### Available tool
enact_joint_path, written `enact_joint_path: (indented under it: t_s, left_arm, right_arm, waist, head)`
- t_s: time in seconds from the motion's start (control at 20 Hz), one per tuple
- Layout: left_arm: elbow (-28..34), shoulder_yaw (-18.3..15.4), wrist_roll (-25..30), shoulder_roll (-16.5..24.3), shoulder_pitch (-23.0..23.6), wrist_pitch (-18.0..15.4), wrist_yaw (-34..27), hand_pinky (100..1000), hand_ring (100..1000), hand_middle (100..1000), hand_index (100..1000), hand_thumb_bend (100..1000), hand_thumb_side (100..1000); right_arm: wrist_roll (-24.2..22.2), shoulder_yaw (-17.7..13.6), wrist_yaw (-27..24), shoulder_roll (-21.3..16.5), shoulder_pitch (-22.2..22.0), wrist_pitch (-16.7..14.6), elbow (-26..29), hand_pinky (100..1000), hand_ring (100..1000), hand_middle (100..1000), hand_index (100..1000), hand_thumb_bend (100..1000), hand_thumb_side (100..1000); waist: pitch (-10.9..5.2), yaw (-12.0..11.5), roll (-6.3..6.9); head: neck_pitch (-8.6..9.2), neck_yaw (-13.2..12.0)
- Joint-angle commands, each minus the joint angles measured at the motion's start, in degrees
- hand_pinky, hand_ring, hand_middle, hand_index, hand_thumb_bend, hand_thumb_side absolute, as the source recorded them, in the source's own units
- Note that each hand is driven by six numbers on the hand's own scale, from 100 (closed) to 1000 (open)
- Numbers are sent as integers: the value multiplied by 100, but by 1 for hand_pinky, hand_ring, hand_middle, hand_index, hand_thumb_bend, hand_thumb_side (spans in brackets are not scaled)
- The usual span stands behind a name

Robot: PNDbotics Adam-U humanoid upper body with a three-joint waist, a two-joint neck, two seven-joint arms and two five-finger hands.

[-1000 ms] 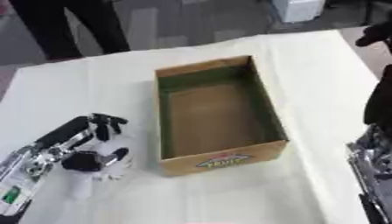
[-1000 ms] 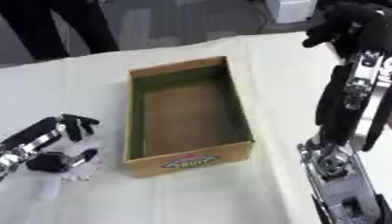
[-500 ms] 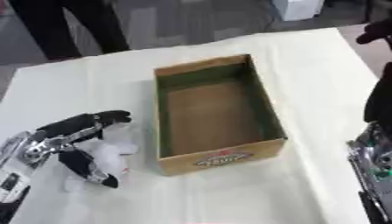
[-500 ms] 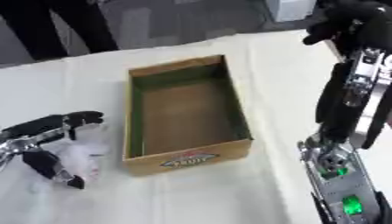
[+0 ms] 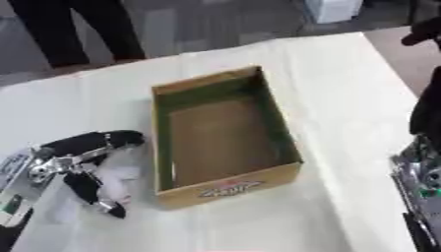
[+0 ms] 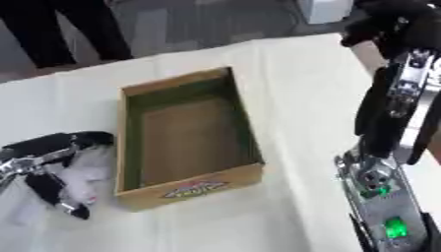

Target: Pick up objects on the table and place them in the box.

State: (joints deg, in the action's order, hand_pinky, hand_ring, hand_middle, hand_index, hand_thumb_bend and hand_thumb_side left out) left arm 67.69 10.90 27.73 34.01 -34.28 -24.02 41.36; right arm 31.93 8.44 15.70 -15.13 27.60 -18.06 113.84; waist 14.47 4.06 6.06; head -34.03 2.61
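Since a second ago my left hand has opened wide over the white object: then my fingers were bunched low over it, half a second ago they had spread wide, and now they curve around it, fingers arched over its top and the thumb reaching down its near side. I would not call that a hold on the soft white thing yet, though I cannot tell whether it has left the table; it is just beside the left wall of the box and still outside it. What it is I cannot make out beyond pale and soft-edged, with a pinkish spot low on it.

Inside, the box shows only its bare brown floor, so I judge nothing has been placed yet and this would be the first item. From here the job is to close my hand on it, lift it over the left wall and let go inside.

At the right edge my right hand hangs high, dark fingers curled, holding nothing.
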Motion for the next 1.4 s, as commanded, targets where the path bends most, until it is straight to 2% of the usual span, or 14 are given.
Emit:
enact_joint_path:
  t_s: [0.05,0.25,0.3,0.35,0.4,0.45,0.5,0.55,0.6,0.65,0.75,0.9,1.15,1.4]
  left_arm:
    - [-388,-26,162,72,33,0,278,1000,1000,1000,1000,697,390]
    - [-592,-110,191,149,45,78,414,942,936,1000,1000,399,247]
    - [-617,-124,158,165,51,106,424,974,956,1000,1000,472,280]
    - [-623,-136,106,182,59,126,419,860,873,1000,1000,143,203]
    - [-615,-142,40,199,70,150,401,832,848,1000,1000,100,197]
    - [-595,-141,-27,213,82,168,374,721,782,1000,1000,100,216]
    - [-570,-134,-87,226,95,184,343,785,821,1000,1000,100,204]
    - [-523,-132,-168,241,105,191,303,500,657,920,1000,100,335]
    - [-478,-121,-251,258,124,198,254,500,657,921,1000,100,290]
    - [-418,-117,-343,267,135,190,188,316,535,823,974,100,521]
    - [-256,-103,-552,305,178,134,-5,169,437,724,905,100,548]
    - [-17,-91,-879,353,220,-44,-284,191,404,669,855,100,521]
    - [271,-81,-1504,402,255,-491,-593,100,122,350,463,100,519]
    - [443,-49,-1687,434,287,-616,-701,100,100,160,311,100,516]
  right_arm:
    - [11,-28,8,-37,94,-11,76,407,483,546,650,100,853]
    - [13,-30,12,-42,90,-12,76,406,482,546,650,100,853]
    - [12,-29,14,-45,87,-12,76,407,482,546,650,100,853]
    - [13,-30,17,-47,85,-11,76,402,482,546,650,100,853]
    - [15,-32,20,-49,82,-9,76,401,482,546,650,100,853]
    - [16,-33,22,-52,79,-8,76,393,482,546,650,100,853]
    - [16,-33,24,-54,77,-6,76,396,482,546,650,100,853]
    - [17,-33,26,-57,72,-4,76,386,482,546,650,100,853]
    - [18,-34,28,-60,69,-3,76,386,482,546,650,100,853]
    - [18,-34,30,-64,65,-1,76,383,482,546,650,100,853]
    - [19,-34,35,-74,56,1,76,382,482,546,650,100,853]
    - [20,-35,42,-85,49,3,76,381,481,546,650,100,853]
    - [15,-39,51,-90,49,7,76,375,481,545,647,100,854]
    - [19,-41,59,-94,52,4,76,375,482,545,646,100,854]
  waist:
    - [-61,13,-33]
    - [-57,5,-23]
    - [-56,3,-22]
    - [-55,-1,-23]
    - [-54,-4,-24]
    - [-54,-8,-26]
    - [-54,-11,-27]
    - [-54,-17,-30]
    - [-53,-22,-31]
    - [-53,-29,-32]
    - [-51,-45,-34]
    - [-50,-57,-35]
    - [-53,-59,-32]
    - [-50,-65,-22]
  head:
    - [4,87]
    - [-17,96]
    - [-23,96]
    - [-31,96]
    - [-38,95]
    - [-45,93]
    - [-48,92]
    - [-55,91]
    - [-58,90]
    - [-69,85]
    - [-86,84]
    - [-101,82]
    - [-95,65]
    - [-83,57]
